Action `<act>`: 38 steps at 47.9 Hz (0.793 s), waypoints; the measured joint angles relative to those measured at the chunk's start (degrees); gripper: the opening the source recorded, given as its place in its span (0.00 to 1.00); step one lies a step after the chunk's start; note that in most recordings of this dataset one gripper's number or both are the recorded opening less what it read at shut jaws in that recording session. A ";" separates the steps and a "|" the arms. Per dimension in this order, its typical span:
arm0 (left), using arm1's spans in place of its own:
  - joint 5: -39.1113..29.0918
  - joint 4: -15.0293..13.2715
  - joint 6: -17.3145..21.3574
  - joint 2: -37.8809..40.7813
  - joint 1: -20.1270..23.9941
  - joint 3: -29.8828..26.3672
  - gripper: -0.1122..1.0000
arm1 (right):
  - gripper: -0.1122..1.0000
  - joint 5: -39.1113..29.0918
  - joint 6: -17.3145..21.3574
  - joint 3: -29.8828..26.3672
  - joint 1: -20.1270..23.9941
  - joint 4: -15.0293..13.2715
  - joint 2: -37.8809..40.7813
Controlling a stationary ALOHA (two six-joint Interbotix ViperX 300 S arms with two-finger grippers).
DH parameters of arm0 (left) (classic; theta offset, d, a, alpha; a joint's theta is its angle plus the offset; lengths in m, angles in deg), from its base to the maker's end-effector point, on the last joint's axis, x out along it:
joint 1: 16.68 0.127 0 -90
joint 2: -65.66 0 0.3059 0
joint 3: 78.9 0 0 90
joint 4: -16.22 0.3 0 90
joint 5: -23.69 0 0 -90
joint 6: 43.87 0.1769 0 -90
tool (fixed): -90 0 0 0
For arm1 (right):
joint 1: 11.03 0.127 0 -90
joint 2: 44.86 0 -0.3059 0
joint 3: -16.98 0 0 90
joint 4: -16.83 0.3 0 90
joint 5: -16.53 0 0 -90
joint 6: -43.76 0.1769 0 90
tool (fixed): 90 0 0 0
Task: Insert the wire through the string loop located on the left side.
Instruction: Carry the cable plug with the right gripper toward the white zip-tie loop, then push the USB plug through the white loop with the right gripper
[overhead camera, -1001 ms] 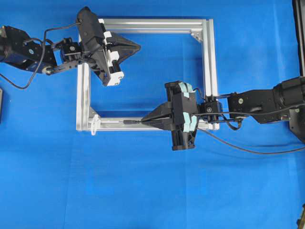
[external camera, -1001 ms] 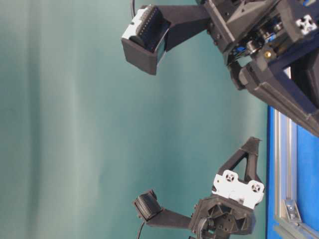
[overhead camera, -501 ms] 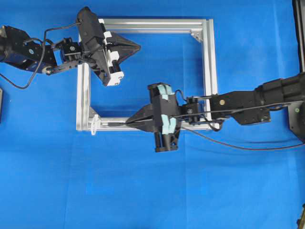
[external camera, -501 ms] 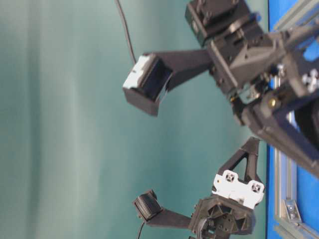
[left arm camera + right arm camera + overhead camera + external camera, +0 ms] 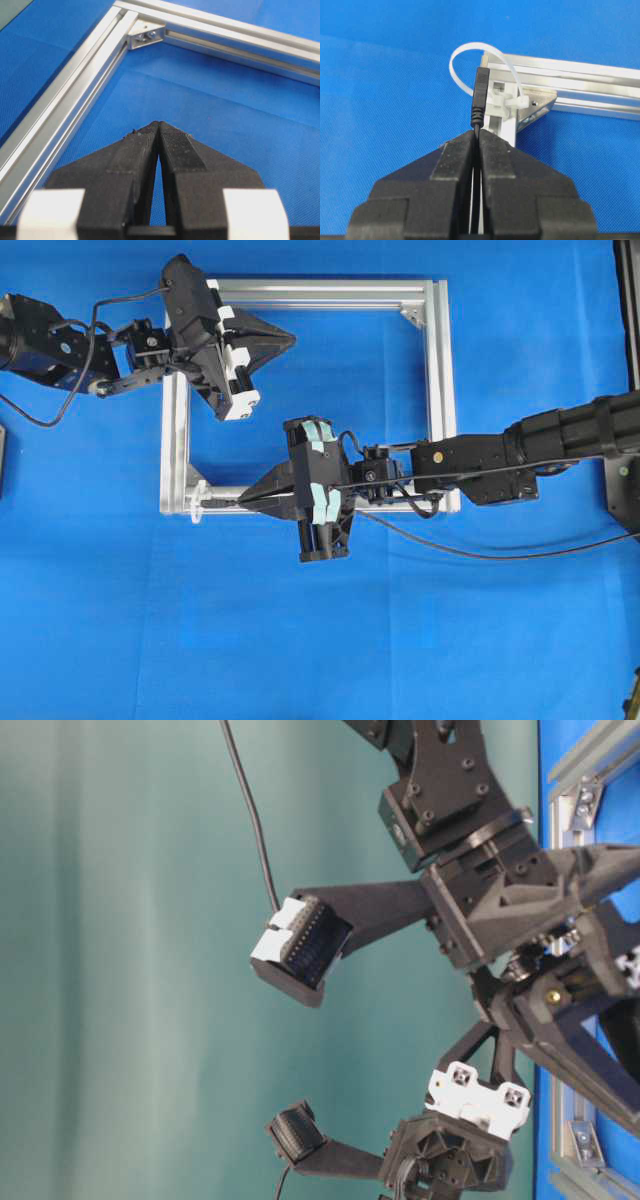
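Two grippers are in play, and only one is doing anything useful. My right gripper (image 5: 476, 137) is clamped on the wire (image 5: 480, 95) just behind its plug, so a short stub of plug sticks out past the fingertips. My left gripper (image 5: 159, 125) is pinched closed on nothing, parked over the upper left part of the frame (image 5: 433, 390), well apart from the work.

From overhead I see the plug tip (image 5: 215, 504) lying along the frame's bottom rail, just beside the string loop (image 5: 195, 502) at the lower left corner, but that view will not tell me whether the tip is in line with the opening. The right wrist camera gives me what I need: the loop (image 5: 465, 52) stands up as a pale arch over the corner bracket, and the plug sits in front of it, roughly centred under the arch. I cannot tell from either view whether the tip has crossed the loop's plane.

I judge the wire as light and floppy along its length, with only the moulded plug being stiff. Holding close behind the plug is the right place; any further back and the end would droop. The loop looks thin and springy, so I expect it to bend aside if nudged. The trailing wire (image 5: 480, 554) runs off to the right and could drag.
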 measured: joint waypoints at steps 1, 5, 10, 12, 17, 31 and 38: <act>-0.09 0.00 0.00 0.00 0.00 0.00 0.10 | 0.10 0.00 0.00 0.00 0.00 0.00 0.00; -0.09 0.00 0.00 -0.09 0.00 0.00 0.10 | 0.10 0.00 0.00 0.35 0.00 0.00 0.00; -0.09 0.00 0.00 -0.26 0.00 0.00 0.10 | 0.10 0.00 0.00 0.62 0.00 0.00 0.00; -0.09 0.00 0.00 -0.26 0.00 0.00 0.10 | 0.10 0.00 0.00 0.62 0.00 0.00 0.00; -0.09 0.00 0.00 -0.26 0.00 0.00 0.10 | 0.10 0.00 0.00 0.62 0.00 0.09 -0.09; -0.09 0.00 0.00 -0.26 0.00 0.00 0.10 | 0.10 0.00 0.00 0.62 0.00 0.00 -0.09; -0.09 0.00 0.00 -0.26 0.00 0.00 0.10 | 0.10 0.00 0.00 0.62 0.00 0.00 0.00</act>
